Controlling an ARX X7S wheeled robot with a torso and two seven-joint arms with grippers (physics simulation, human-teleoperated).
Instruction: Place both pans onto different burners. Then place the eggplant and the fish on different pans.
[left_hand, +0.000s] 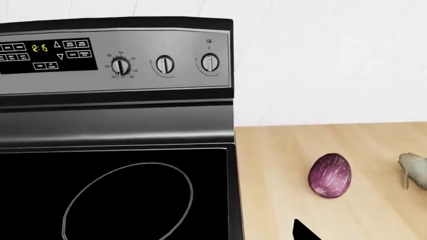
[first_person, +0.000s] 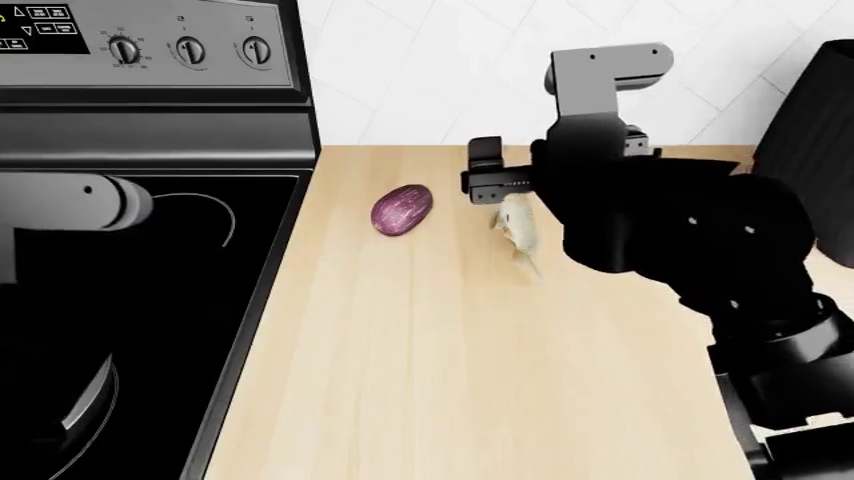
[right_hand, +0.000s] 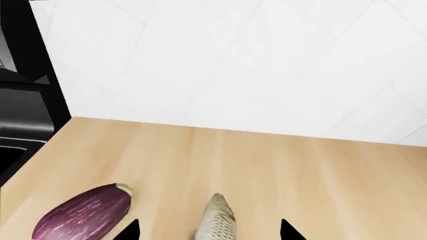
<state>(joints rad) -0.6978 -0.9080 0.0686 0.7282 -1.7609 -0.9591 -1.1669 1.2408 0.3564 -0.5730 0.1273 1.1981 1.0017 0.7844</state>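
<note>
your right hand (right_hand: 208, 231) hangs open and empty over the fish (right_hand: 217, 220), which lies between its fingertips on the counter (first_person: 427, 340). the eggplant (right_hand: 83, 212) sits just beside; closing off-centre could nudge it. i cannot tell the left hand's state.

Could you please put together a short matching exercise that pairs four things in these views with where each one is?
Things:
1. eggplant
2. fish
3. burner ring
4. knobs

Places:
A. on the steel back panel of the stove
B. on the wooden counter, nearer the stove
C. on the black glass cooktop
D. on the wooden counter, below the right gripper

Pairs: 1-B, 2-D, 3-C, 4-A
</note>
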